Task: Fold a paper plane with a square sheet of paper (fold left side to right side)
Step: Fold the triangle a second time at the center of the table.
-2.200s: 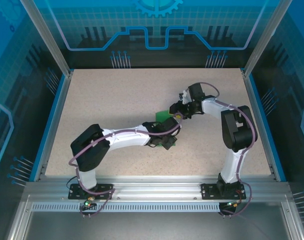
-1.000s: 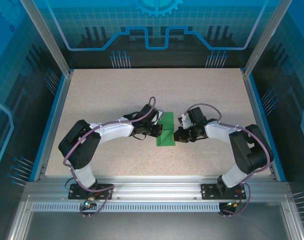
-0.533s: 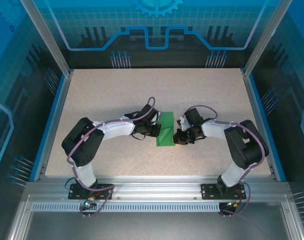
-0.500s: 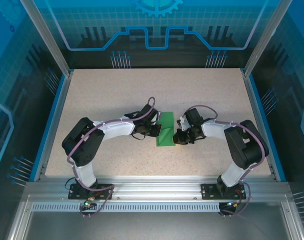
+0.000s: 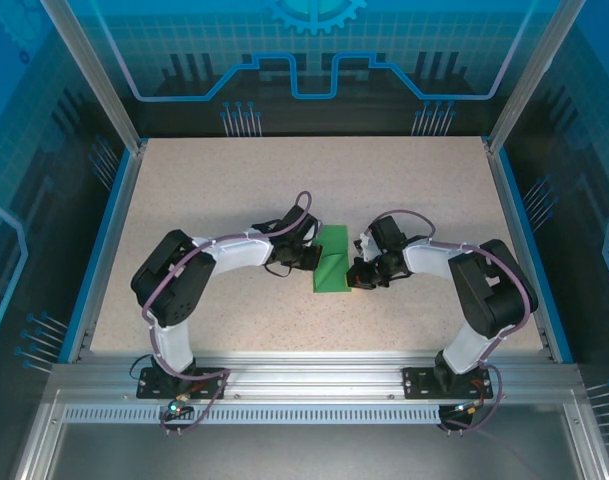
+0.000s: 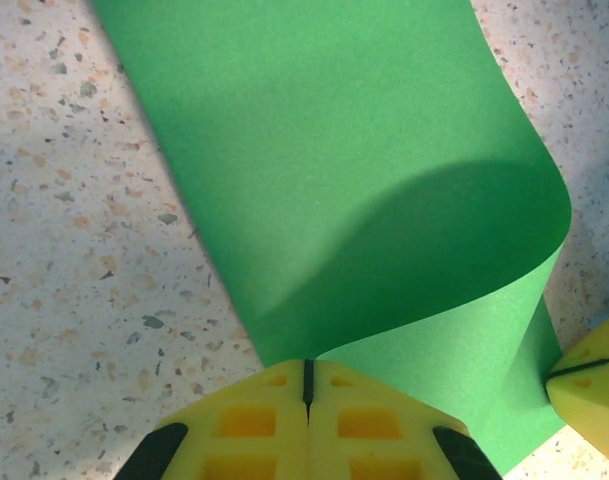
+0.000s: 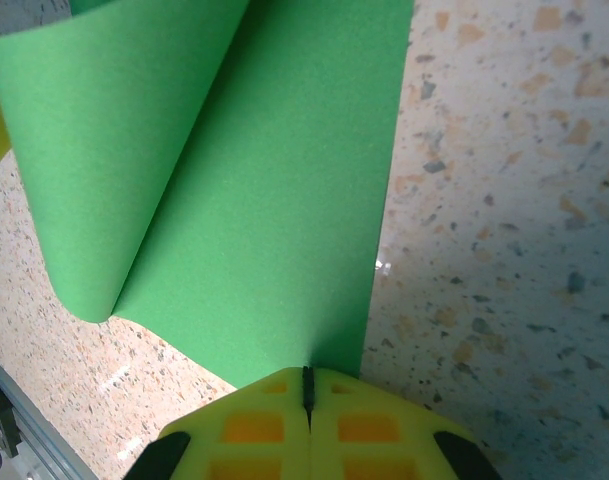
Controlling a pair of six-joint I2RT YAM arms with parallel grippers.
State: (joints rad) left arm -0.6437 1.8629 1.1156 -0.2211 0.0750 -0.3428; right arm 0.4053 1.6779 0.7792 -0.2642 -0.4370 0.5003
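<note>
Speckled beige table, blue edge trim, aluminium rail at near edge, blue printed backdrop panels.

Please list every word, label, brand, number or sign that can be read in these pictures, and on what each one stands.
None can be read. The thin plain green paper sheet is blank, the yellow rubber fingertips bear only moulded hollows, and the speckled beige table is unmarked. The blue back panel bears a gear drawing and line patterns, no letters.
</note>
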